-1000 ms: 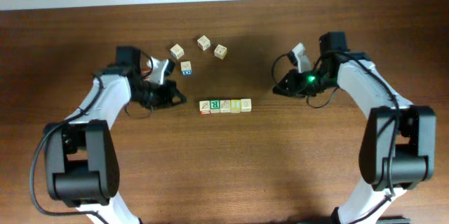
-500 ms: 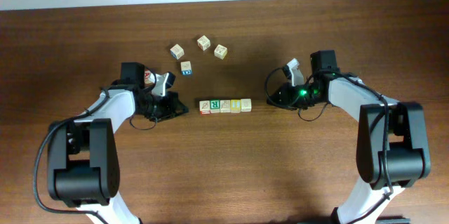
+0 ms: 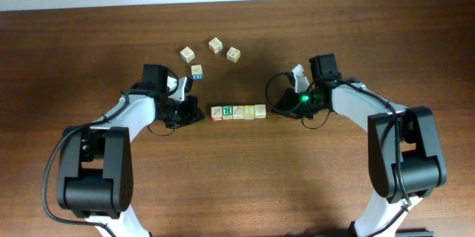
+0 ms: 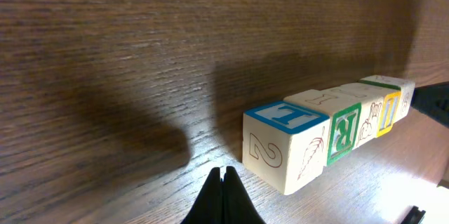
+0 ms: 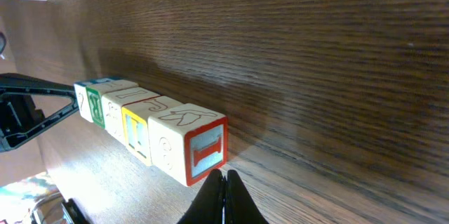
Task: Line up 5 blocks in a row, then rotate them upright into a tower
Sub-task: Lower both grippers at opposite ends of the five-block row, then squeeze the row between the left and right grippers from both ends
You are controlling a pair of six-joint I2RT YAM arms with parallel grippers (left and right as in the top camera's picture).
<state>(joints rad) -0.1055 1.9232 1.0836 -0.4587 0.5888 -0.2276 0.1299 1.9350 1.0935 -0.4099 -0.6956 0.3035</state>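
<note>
Overhead view: the blocks (image 3: 237,111) lie in a row near the centre of the table (image 3: 237,185), between left gripper (image 3: 199,115) and right gripper (image 3: 273,106), both with jaws together and empty. We judge them light, rigid and smooth; we recommend gripping opposite flat faces.

Both arms are the same build: white links, black joint housings. Left arm (image 3: 128,111), right arm (image 3: 360,102). The elbows are chunky black blocks with rounded corners: left elbow (image 3: 89,181) at 8 o'clock in the overhead view, right elbow (image 3: 408,159) at 4 o'clock. A thin black cable (image 3: 269,92) loops at 9 o'clock of the right wrist. Green LED (image 3: 303,97) is lit there. Each wrist has a white mount (image 3: 174,86). Left gripper (image 4: 223,196) and right gripper (image 5: 226,196) have matte black fingers tapering to sharp tips.
</note>
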